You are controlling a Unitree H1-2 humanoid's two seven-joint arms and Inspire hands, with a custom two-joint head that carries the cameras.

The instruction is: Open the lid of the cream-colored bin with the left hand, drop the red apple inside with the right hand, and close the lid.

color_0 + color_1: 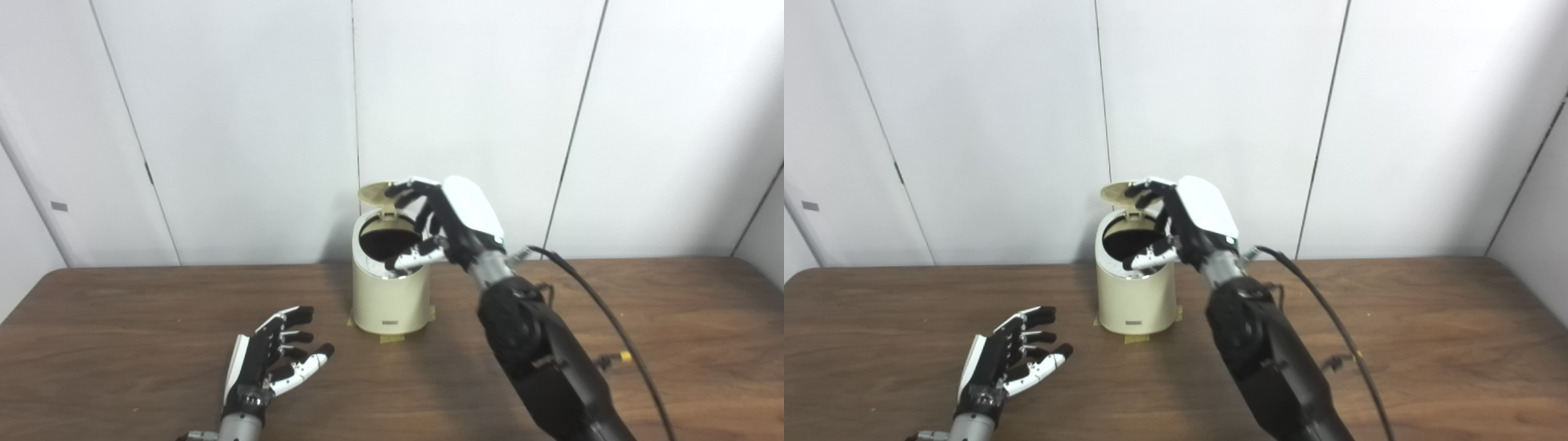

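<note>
Right hand (pixel 450 223), fingers apart and empty, hovers over the open bin (pixel 390 294); no apple visible. Next, probably, closing the lid (pixel 376 192). Left hand (pixel 275 358) rests open near the counter's (pixel 122 343) front edge.

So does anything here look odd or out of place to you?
One thing: the task gives the lid to the left hand, yet that hand lies open on the table, while the right hand reaches over the open bin. No apple shows anywhere. Nothing looks spilled or damaged.
</note>
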